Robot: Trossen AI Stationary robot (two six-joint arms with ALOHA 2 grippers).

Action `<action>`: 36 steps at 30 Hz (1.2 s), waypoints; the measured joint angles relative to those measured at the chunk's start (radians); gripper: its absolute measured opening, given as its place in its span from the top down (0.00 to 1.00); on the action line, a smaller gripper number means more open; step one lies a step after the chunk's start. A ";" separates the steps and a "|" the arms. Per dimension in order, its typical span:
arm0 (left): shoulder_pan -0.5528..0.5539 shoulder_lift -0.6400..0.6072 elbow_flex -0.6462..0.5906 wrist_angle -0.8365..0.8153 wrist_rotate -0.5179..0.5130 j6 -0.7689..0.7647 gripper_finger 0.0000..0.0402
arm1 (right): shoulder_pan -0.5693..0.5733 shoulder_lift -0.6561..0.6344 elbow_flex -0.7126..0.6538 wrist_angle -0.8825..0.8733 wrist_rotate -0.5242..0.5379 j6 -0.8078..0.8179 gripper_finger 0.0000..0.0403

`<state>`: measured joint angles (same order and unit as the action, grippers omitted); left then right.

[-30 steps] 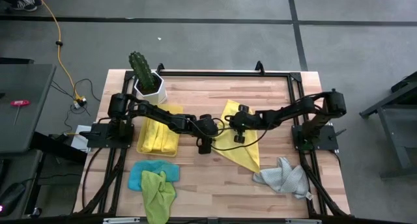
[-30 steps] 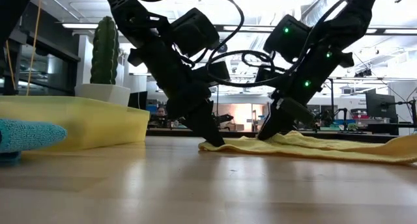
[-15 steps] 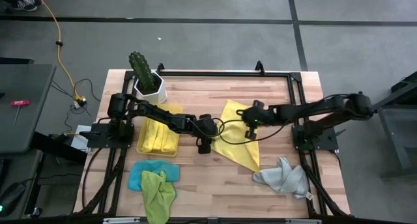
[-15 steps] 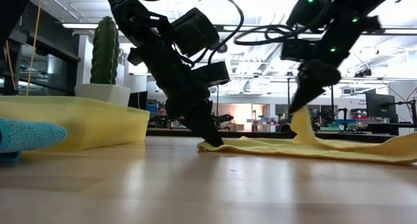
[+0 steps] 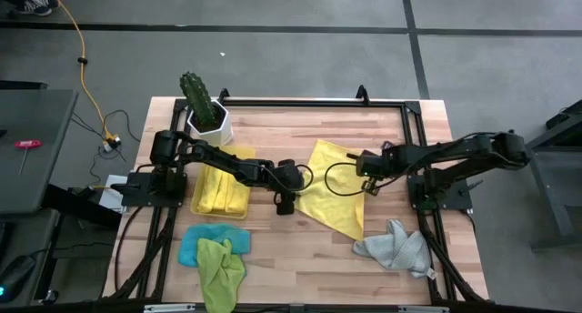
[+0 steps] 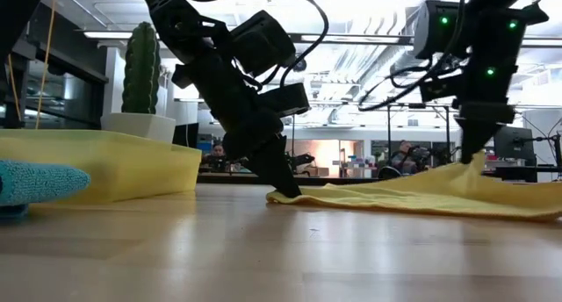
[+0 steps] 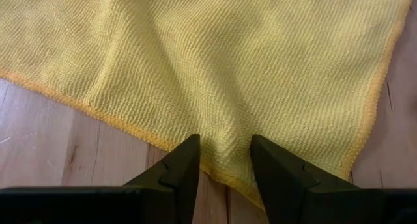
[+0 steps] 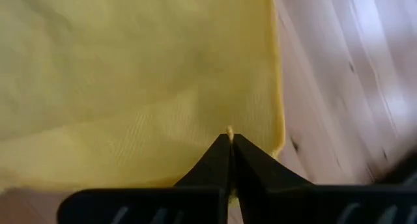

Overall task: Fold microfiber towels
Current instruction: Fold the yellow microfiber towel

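Wooden planks make up the table (image 5: 273, 131), which is edged by a black frame and stands on a grey floor. Near its middle lies a bright yellow towel (image 5: 332, 190), spread mostly flat with one corner pointing toward the front edge.

At that towel's left edge the left gripper (image 5: 284, 202) is down at the tabletop. In its wrist view the two dark fingers (image 7: 179, 172) stand partly apart with the towel's hemmed edge bunched between them, so the claw grips the cloth's border. In the low view the fingertip meets the towel edge right at the wood (image 6: 285, 192).

On the towel's right side the right gripper (image 5: 368, 184) has its fingers (image 8: 221, 159) pressed fully together, pinching a small fold of the yellow cloth. The low view shows that side of the towel pulled up into a peak under the claw (image 6: 474, 157), off the table.

A translucent yellow tray (image 5: 221, 193) sits to the left with yellow cloth in it. Near the front left lie a light blue towel (image 5: 189, 247) and a lime green towel (image 5: 221, 269), overlapping. A grey towel (image 5: 396, 247) is crumpled at the front right. A potted cactus (image 5: 202, 104) stands at the back left corner
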<state>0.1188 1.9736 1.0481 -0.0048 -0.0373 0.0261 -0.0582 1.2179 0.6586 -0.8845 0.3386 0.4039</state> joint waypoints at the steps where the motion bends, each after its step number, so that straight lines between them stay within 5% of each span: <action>1: 0.000 0.000 0.000 0.000 0.000 0.000 0.68 | 0.000 0.000 0.000 -0.023 0.000 0.011 1.00; 14: 0.000 0.000 0.000 0.001 0.000 0.003 0.68 | -0.021 0.000 0.000 -0.101 0.012 0.142 0.99; 25: 0.000 0.001 0.000 0.002 0.000 0.003 0.68 | -0.040 -0.001 0.000 -0.302 -0.055 0.349 0.65; 30: 0.000 0.001 0.000 0.002 0.000 0.003 0.68 | -0.035 -0.008 0.000 -0.207 -0.044 0.356 0.59; 36: -0.001 -0.003 0.025 -0.032 -0.044 0.085 0.68 | 0.028 -0.008 -0.016 0.161 -0.072 0.289 0.58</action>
<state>0.1178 1.9707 1.0735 -0.0365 -0.0817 0.1114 -0.0298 1.2098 0.6431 -0.7240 0.2664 0.6933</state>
